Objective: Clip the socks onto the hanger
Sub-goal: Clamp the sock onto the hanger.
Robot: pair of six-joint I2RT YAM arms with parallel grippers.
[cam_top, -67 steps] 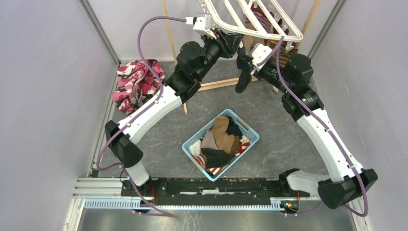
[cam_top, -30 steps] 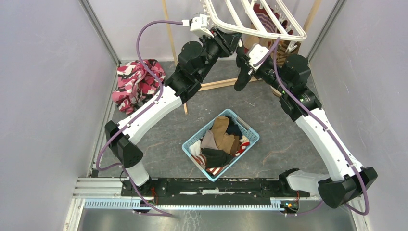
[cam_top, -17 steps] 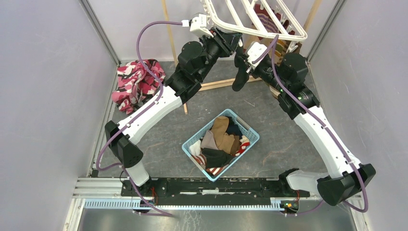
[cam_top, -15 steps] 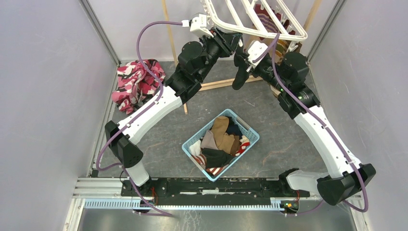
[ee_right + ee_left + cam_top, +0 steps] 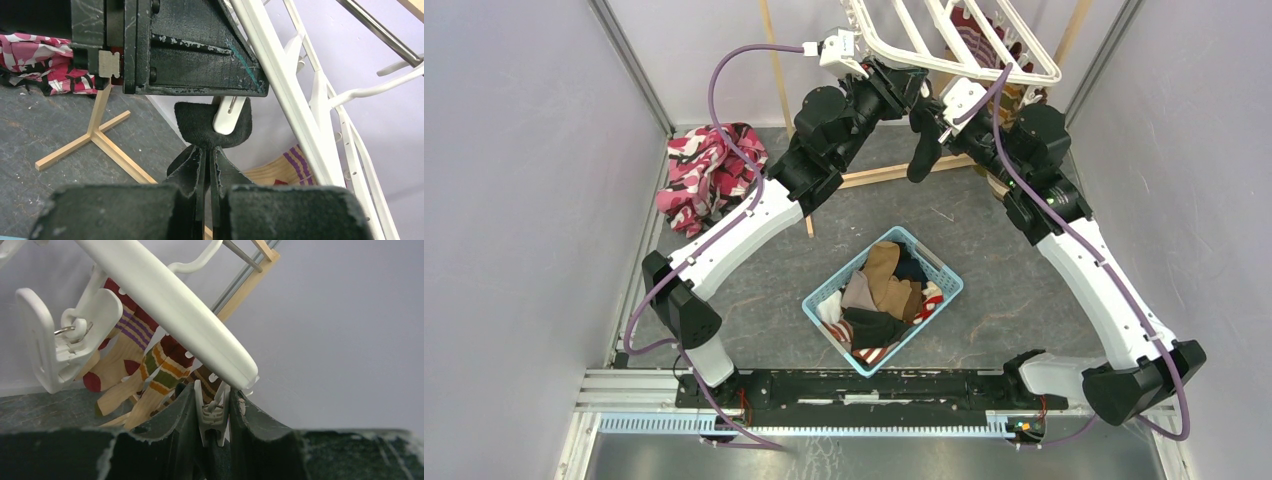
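The white hanger [image 5: 944, 40] hangs at the back, with striped socks [image 5: 160, 365] clipped to it. My left gripper [image 5: 212, 410] is shut on a small white clip [image 5: 214, 417] dangling from the hanger's front bar [image 5: 170, 300]. Just right of it, my right gripper [image 5: 932, 118] is shut on a black sock [image 5: 921, 155] that hangs below. In the right wrist view the black sock's top edge [image 5: 200, 122] curls around the white clip's tip [image 5: 229, 117], above my right gripper [image 5: 209, 160]. More socks [image 5: 884, 290] lie in the basket.
The light blue basket [image 5: 946, 276] stands mid-floor. A pink patterned cloth [image 5: 709, 170] lies at the left. The wooden frame stand [image 5: 874, 177] sits under the hanger. A free white clip [image 5: 60, 350] hangs left of my left gripper. Grey walls close in on both sides.
My right gripper has lifted the black sock slightly up and towards the clip held by my left gripper. The left arm has stayed in place.
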